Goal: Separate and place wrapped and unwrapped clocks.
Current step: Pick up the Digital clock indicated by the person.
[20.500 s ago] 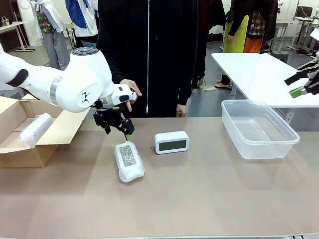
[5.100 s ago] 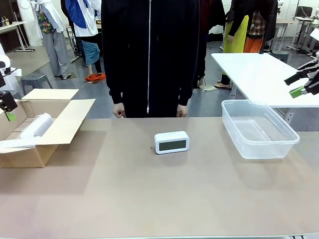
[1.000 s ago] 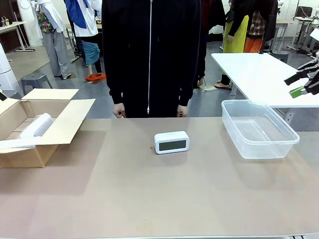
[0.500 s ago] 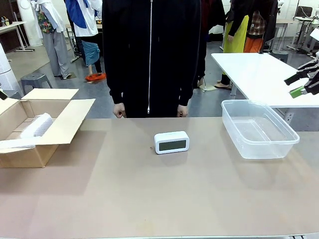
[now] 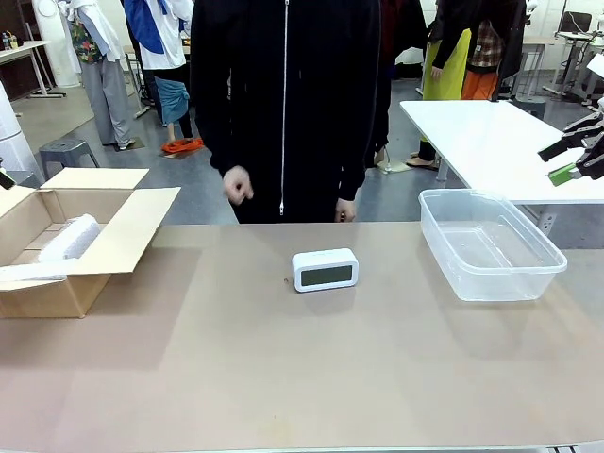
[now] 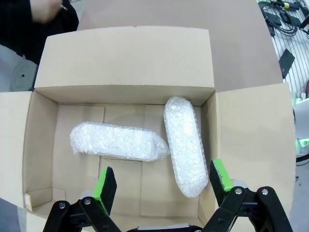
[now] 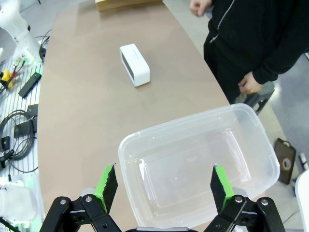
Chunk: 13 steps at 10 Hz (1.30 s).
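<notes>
The bare white unwrapped clock (image 5: 325, 270) lies screen-forward at mid-table, also seen as the clock (image 7: 134, 65) in the right wrist view. Two wrapped bundles (image 6: 118, 141) (image 6: 183, 145) lie inside the open cardboard box (image 6: 125, 58), touching at one end. One bundle (image 5: 68, 241) shows in the box (image 5: 123, 236) at the table's left. My left gripper (image 6: 162, 186) hangs open above the box, holding nothing. My right gripper (image 7: 162, 182) hangs open and empty above the clear plastic tub (image 7: 193, 121), and shows as the right gripper (image 5: 571, 158) at the picture's right edge.
The clear tub (image 5: 491, 283) stands empty at the table's right. A person in black stands at the far edge behind the clock, one hand (image 5: 237, 184) raised, the other hand (image 5: 343, 209) down at the table edge. A white table (image 5: 481, 142) stands behind the tub.
The person's hand on the picture's left has risen a little. The left arm and one bundle have moved from the table to the box; the right arm and the clock have stayed put.
</notes>
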Motion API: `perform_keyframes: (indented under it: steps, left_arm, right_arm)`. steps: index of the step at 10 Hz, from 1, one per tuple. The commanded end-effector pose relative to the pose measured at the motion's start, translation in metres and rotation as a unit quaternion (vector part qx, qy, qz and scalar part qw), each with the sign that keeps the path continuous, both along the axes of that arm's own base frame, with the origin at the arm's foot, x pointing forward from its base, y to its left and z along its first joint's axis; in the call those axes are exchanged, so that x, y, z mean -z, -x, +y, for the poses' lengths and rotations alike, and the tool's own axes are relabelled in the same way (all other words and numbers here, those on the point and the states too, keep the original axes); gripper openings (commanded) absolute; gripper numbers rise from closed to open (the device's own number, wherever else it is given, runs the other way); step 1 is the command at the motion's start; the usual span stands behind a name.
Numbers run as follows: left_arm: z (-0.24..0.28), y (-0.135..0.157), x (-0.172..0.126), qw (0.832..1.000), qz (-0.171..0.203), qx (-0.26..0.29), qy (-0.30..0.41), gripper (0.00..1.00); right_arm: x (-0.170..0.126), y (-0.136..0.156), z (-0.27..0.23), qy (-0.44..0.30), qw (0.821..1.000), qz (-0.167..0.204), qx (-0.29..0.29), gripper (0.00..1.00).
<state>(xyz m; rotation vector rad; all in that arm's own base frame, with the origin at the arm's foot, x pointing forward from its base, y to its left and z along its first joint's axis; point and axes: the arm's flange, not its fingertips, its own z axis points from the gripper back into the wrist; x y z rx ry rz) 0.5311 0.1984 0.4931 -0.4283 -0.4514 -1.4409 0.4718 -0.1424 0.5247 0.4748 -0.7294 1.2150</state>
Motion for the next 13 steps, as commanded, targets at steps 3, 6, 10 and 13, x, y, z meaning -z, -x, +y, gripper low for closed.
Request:
perform_keyframes:
  steps: [3,6,10,13]
  left_arm:
    - [0.0013,0.0008,0.0001,1.0,0.002,0.001,-0.004,1.0]
    - [0.0013,0.0008,0.0001,1.0,0.002,0.001,-0.004,1.0]
    - [0.0013,0.0008,0.0001,1.0,0.002,0.001,-0.004,1.0]
    - [0.0013,0.0008,0.0001,1.0,0.002,0.001,-0.004,1.0]
  right_arm:
    - [0.0006,-0.0007,0.0007,-0.005,1.0,-0.002,-0.003,1.0]
    - [0.0006,-0.0007,0.0007,-0.005,1.0,-0.002,-0.003,1.0]
    - [0.0006,-0.0007,0.0007,-0.005,1.0,-0.002,-0.003,1.0]
    - [0.0006,-0.0007,0.0007,-0.005,1.0,-0.002,-0.003,1.0]
